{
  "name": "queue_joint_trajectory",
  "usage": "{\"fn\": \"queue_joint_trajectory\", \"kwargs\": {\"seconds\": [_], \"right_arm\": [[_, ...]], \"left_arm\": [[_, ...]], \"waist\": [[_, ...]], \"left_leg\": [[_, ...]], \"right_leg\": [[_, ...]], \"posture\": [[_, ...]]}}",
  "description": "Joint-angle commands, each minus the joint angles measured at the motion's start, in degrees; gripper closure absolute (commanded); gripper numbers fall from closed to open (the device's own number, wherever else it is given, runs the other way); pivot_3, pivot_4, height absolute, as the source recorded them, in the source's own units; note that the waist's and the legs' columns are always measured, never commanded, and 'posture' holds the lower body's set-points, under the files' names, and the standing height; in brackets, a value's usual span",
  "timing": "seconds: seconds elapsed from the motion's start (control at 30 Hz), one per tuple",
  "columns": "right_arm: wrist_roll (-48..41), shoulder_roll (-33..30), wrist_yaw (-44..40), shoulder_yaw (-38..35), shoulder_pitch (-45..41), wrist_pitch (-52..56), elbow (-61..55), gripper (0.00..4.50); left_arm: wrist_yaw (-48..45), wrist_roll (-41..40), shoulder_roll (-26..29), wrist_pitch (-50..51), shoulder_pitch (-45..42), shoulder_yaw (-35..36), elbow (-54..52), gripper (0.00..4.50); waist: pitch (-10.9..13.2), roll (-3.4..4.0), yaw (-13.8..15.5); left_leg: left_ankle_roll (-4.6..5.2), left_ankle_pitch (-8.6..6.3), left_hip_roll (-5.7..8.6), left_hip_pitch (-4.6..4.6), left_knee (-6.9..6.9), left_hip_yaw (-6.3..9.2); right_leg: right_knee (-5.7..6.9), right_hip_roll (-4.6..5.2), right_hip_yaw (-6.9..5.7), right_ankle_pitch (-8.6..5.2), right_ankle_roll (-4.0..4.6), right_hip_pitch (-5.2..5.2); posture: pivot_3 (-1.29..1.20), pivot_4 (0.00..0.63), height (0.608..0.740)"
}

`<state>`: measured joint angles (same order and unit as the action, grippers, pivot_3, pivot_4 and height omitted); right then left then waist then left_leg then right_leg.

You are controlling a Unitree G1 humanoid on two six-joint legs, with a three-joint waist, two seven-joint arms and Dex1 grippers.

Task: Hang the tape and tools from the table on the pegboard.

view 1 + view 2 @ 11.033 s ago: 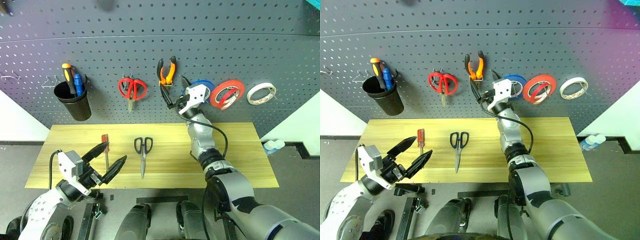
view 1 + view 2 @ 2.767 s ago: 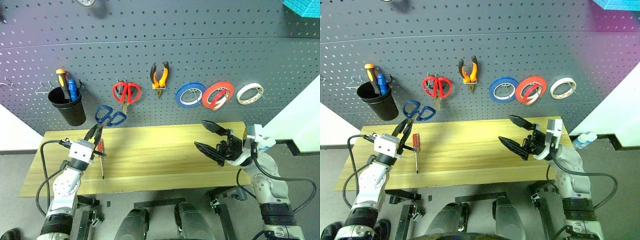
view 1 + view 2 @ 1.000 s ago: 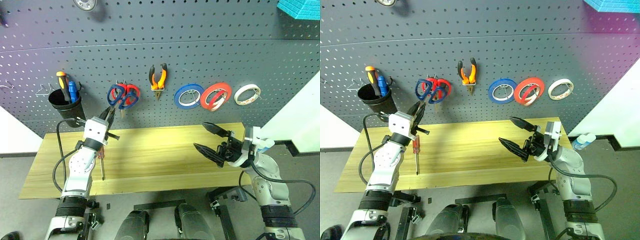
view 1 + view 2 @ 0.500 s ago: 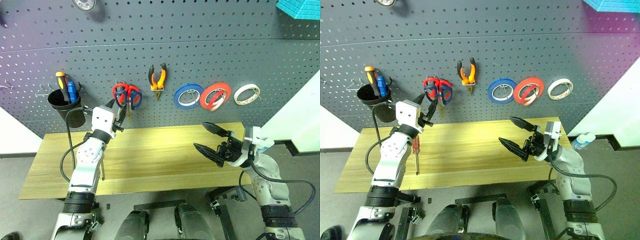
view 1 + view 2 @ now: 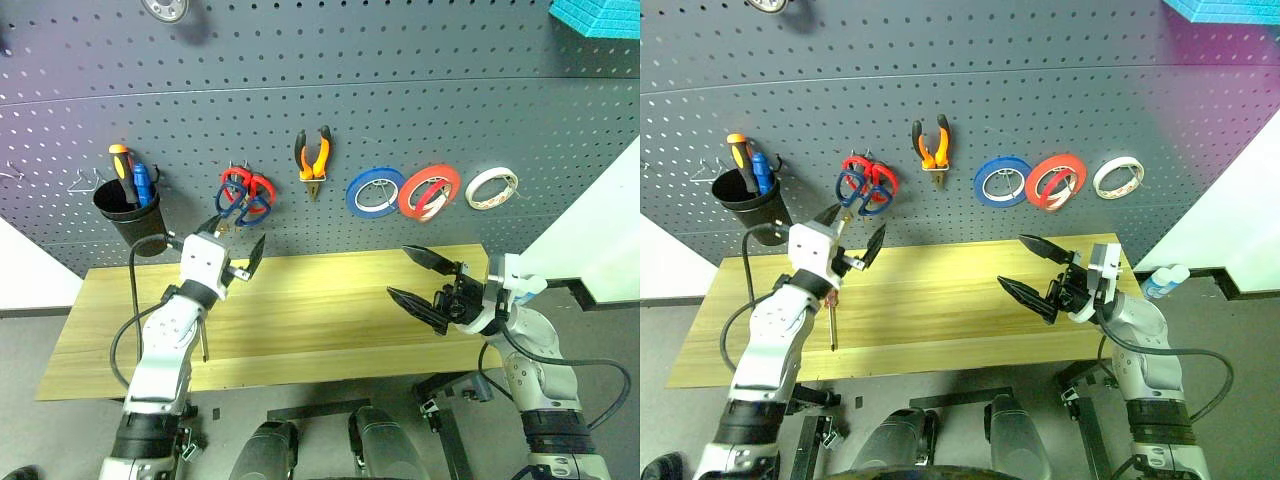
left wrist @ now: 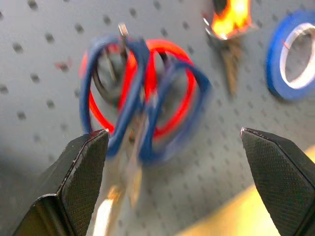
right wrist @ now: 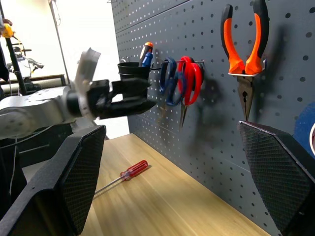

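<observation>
Dark blue-handled scissors [image 5: 237,203] hang on a pegboard [image 5: 420,90] hook, in front of red-handled scissors [image 5: 253,186]. My left gripper [image 5: 238,233] is open just below and in front of them, holding nothing; in its wrist view the scissors [image 6: 142,105] are blurred between its fingers [image 6: 83,172]. Orange-handled pliers [image 5: 313,160] and a red tape ring [image 5: 428,192] hang further right. The red-handled screwdriver [image 5: 831,322] lies on the wooden table [image 5: 330,300], partly behind my left arm. My right gripper [image 5: 400,272] is open and empty above the table's right part.
A black cup [image 5: 125,208] holding orange and blue drivers hangs at the board's left, next to bare hooks [image 5: 85,183]. A blue roll [image 5: 374,192] and a white roll [image 5: 492,188] flank the red tape. A white bottle [image 5: 1165,279] stands past the table's right end.
My left gripper has opened and let go of the blue-handled scissors, which now hang on the hook. It has drawn back and down a little. The right arm has moved back from the board.
</observation>
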<state>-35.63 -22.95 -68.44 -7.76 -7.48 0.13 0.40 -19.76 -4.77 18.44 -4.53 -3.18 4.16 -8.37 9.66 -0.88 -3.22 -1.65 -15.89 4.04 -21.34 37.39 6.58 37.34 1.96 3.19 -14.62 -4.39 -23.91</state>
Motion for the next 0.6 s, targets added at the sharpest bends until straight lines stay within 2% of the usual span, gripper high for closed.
{"fn": "queue_joint_trajectory", "kwargs": {"seconds": [0.03,0.13,0.37,0.6], "right_arm": [[-1.37,-0.5,-0.52,-0.02,-1.31,0.46,-2.84,0.0],[-2.14,-0.92,-1.84,0.95,-2.02,1.88,-3.95,0.0],[-2.69,-0.93,-4.01,3.3,-2.59,3.75,-6.37,0.0],[-2.19,-1.55,-5.34,3.5,-1.53,3.78,-5.84,0.0]], "left_arm": [[-0.65,-0.89,2.01,-2.03,3.08,3.12,-3.34,0.03],[0.0,-0.89,2.49,-1.85,5.27,4.6,-1.38,0.03],[5.89,0.7,-0.65,9.44,6.42,4.84,4.49,0.03],[9.07,-1.15,-1.24,18.63,3.54,7.44,8.7,0.03]], "waist": [[0.0,0.0,-0.14],[0.01,0.02,-0.28],[0.05,0.01,-0.22],[0.19,0.03,-0.07]], "left_leg": [[0.0,0.0,0.0,0.01,0.0,0.0],[0.0,0.0,0.0,0.04,0.0,0.01],[0.04,-0.02,0.0,0.25,-0.01,0.05],[0.07,-0.04,-0.01,0.27,-0.02,0.09]], "right_leg": [[0.0,0.0,0.0,0.0,0.0,0.01],[-0.01,0.0,0.0,0.0,0.01,0.06],[-0.14,0.0,-0.04,-0.01,-0.01,0.34],[-0.16,0.0,-0.05,-0.02,-0.01,0.36]], "posture": [[-0.13,0.147,0.74],[-0.13,0.151,0.74],[-0.11,0.17,0.74],[-0.1,0.191,0.74]]}}
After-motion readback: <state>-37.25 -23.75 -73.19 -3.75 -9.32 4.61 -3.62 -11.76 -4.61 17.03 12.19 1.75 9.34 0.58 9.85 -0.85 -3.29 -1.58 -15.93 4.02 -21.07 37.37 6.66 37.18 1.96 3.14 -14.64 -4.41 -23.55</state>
